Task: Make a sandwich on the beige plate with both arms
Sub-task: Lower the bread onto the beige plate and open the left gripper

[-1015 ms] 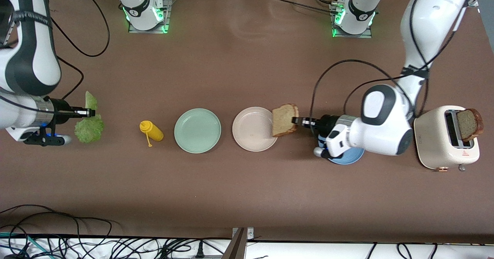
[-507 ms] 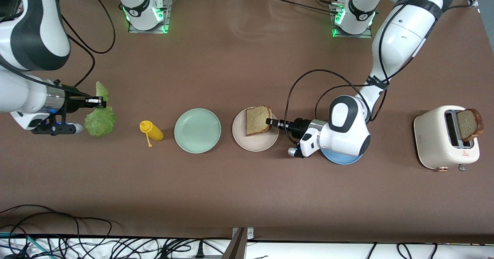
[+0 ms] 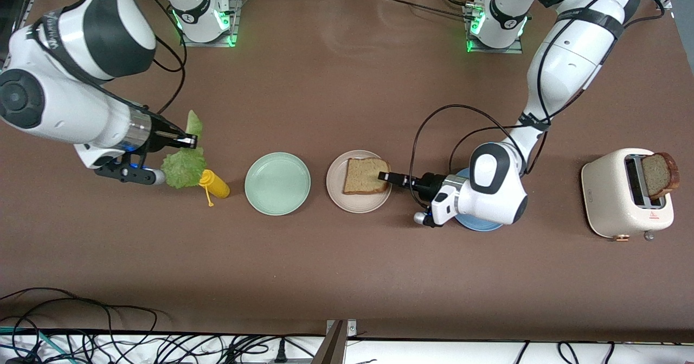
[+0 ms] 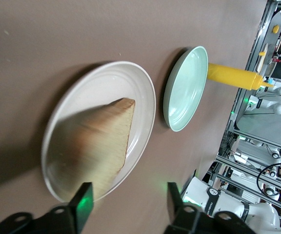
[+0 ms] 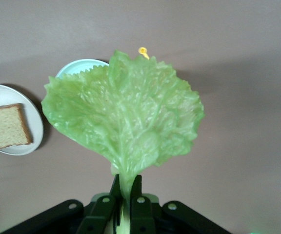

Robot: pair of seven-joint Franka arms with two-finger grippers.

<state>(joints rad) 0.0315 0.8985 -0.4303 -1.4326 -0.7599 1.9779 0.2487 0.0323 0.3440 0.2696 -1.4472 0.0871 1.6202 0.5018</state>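
I have a bread slice (image 3: 365, 175) lying flat on the beige plate (image 3: 336, 190), which sits mid-worktop between the mint-green plate (image 3: 277, 183) and the blue plate (image 3: 477, 225). My left pincer (image 3: 386, 177) is at the plate's rim toward the left arm's end, its fingers (image 4: 83, 204) spread apart and clear of the bread. My right pincer (image 3: 187, 142) is clamped on the stem of a lettuce leaf (image 3: 183, 167), hanging over the worktop just beside the yellow squeeze bottle (image 3: 215, 185). A second slice (image 3: 659, 174) stands in the toaster (image 3: 612, 201) at the left arm's end.
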